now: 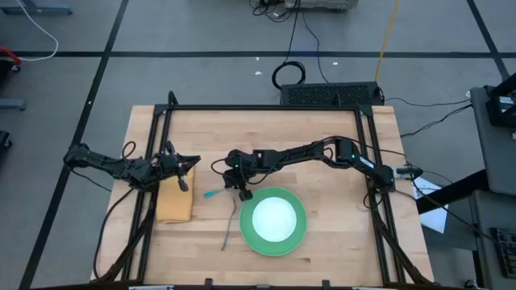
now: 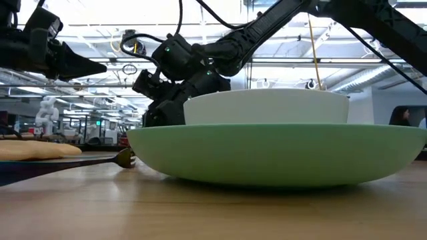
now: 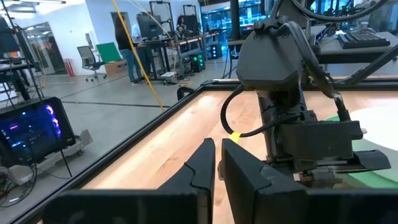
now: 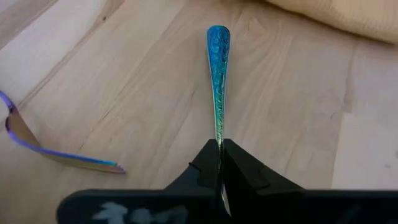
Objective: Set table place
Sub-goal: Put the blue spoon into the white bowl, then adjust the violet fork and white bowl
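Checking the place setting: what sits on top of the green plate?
A white bowl sits centered on the green plate. Only the plate's rim shows; the bowl covers its middle. Low view hides the bowl's inside.

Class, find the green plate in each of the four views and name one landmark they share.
High view: green plate, lower centre, holding the white bowl.
Low view: plate fills the foreground, bowl on it.
Left wrist view: only a green sliver at the right edge.
Right wrist view: not in it.
Shared landmark: the right end effector beside the plate.
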Controlling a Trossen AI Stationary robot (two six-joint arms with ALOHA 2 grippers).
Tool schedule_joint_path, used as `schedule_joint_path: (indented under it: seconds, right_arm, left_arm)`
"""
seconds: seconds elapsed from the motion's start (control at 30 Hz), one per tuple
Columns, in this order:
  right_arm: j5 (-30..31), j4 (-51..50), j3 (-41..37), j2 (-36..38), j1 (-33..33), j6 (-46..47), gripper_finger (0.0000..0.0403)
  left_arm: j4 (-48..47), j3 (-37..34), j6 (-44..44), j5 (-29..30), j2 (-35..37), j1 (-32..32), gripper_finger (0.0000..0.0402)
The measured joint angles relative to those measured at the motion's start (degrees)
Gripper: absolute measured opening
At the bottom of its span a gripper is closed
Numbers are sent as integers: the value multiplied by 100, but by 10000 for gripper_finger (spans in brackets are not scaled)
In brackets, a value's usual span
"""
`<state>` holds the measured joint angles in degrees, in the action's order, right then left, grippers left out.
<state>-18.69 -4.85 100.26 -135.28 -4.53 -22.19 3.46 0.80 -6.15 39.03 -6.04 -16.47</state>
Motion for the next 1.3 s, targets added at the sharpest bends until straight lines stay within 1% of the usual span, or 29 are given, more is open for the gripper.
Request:
schedule_joint_path:
  seconds: [0.17, 0.33, 0.53, 0.73, 0.9, 1.03, 1.17, 1.3]
  right_arm:
    - [0, -131, 269, 0, -1, -24, 1]
    - [252, -796, 729, 0, 40, -289, 1]
    - [256, -1583, 1234, 44, 54, -268, 1]
    - [269, -1863, 1262, 490, 123, -265, 0]
    - [625, -2096, 1262, 998, 244, -297, 0]
    - [727, -2438, 1262, 1398, 318, -282, 2]
    - [1185, -2897, 1262, 1741, 360, -173, 2]
    - [1589, -3449, 1262, 1995, 355, 149, 2]
  left_arm:
    - [0, 0, 0, 0, 0, -2, 35]
    - [0, 0, -2, 0, 0, -2, 35]
    - [0, 0, -7, 0, 0, -2, 35]
    - [0, 0, -7, 0, 0, -1, 35]
    - [-1, 0, -6, -2, 0, -1, 35]
    - [-2, 0, -5, -2, 0, -1, 35]
    - [-2, 0, -4, -1, 0, -1, 35]
    - [-2, 0, -4, 0, 0, 0, 35]
